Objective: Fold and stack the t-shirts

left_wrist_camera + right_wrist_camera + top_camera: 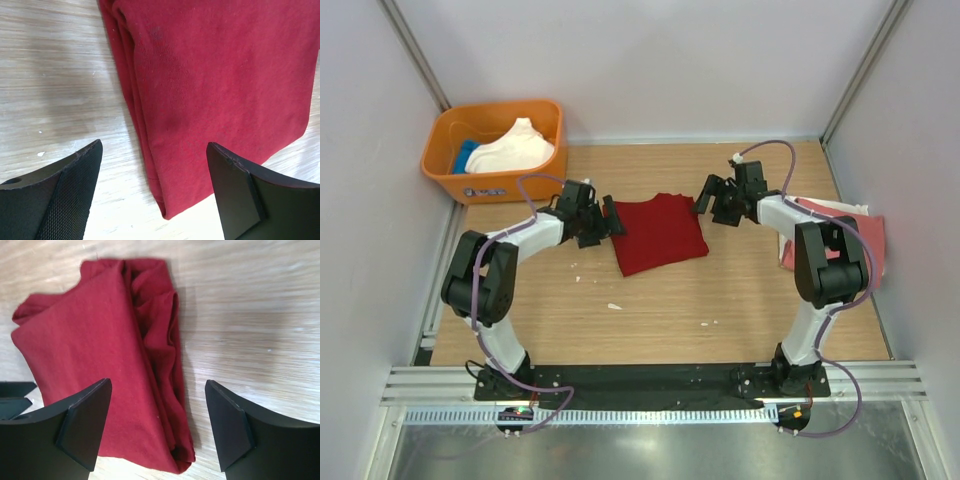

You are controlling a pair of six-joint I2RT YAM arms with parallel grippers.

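A dark red t-shirt (658,232) lies folded into a rough rectangle on the wooden table (650,310), between my two grippers. My left gripper (611,218) is open and empty at the shirt's left edge; in the left wrist view its fingers straddle the folded edge and a corner of the shirt (210,85). My right gripper (704,196) is open and empty at the shirt's upper right corner; in the right wrist view the folded layered edge (115,355) lies between its fingers. A salmon-pink and a white shirt (860,240) lie stacked at the right, partly behind the right arm.
An orange plastic tub (490,185) stands at the back left with a cream shirt (515,150) and a blue shirt (467,155) in it. White walls enclose the table on three sides. Small white specks (614,306) lie on the wood in front of the red shirt.
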